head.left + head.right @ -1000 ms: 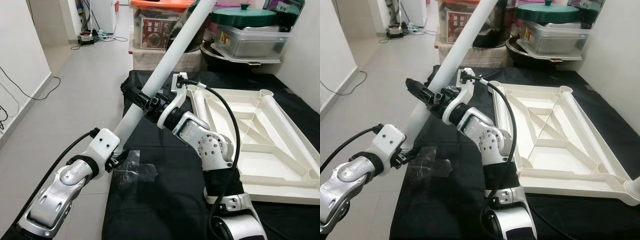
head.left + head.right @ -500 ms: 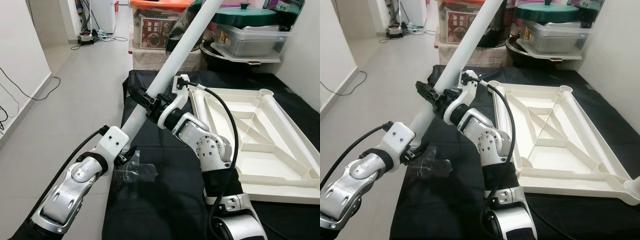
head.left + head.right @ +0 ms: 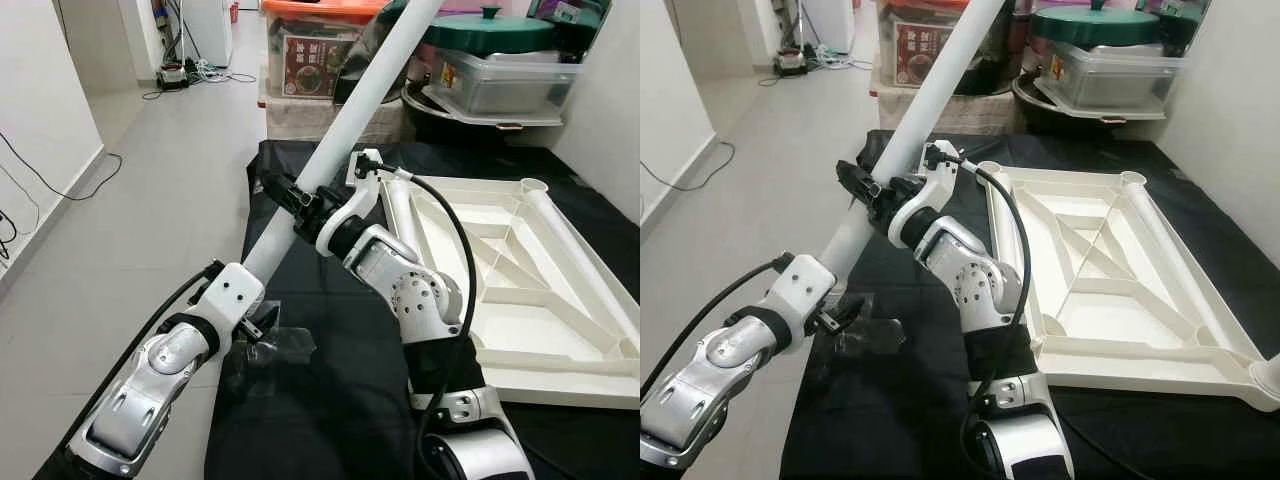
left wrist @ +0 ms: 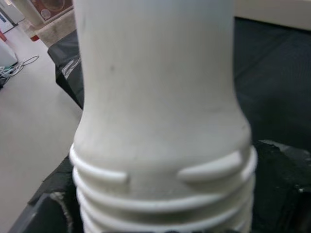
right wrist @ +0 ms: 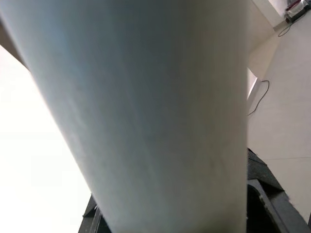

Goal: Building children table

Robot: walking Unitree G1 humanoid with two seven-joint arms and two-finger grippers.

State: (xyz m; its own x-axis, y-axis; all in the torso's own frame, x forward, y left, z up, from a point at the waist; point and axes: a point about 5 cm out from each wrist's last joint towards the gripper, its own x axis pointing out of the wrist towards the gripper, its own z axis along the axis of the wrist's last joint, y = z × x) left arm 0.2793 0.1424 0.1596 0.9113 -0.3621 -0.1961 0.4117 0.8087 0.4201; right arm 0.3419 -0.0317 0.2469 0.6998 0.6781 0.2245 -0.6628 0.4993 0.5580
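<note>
white table leg (image 3: pixel 340 120): tilted up over black surface (image 3: pixel 330 400) | right pincer (image 3: pixel 290 200): clenched on its middle | left pincer (image 3: pixel 250 325): open around its ridged bottom end | upside-down table top (image 3: pixel 530 300): lies beside

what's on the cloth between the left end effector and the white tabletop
In the left eye view, the right arm stands between the left end effector and the upturned tabletop, over black cloth.

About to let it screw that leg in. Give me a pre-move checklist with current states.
1. Right gripper clamped on the white table leg mid-shaft: ok.
2. Left gripper on the leg's lower end: cannot tell.
3. Threaded end undamaged: ok.
4. Upturned tabletop flat on the black cloth: ok.
5. Leg lined up with a corner socket: not ok, held off to the side.
</note>
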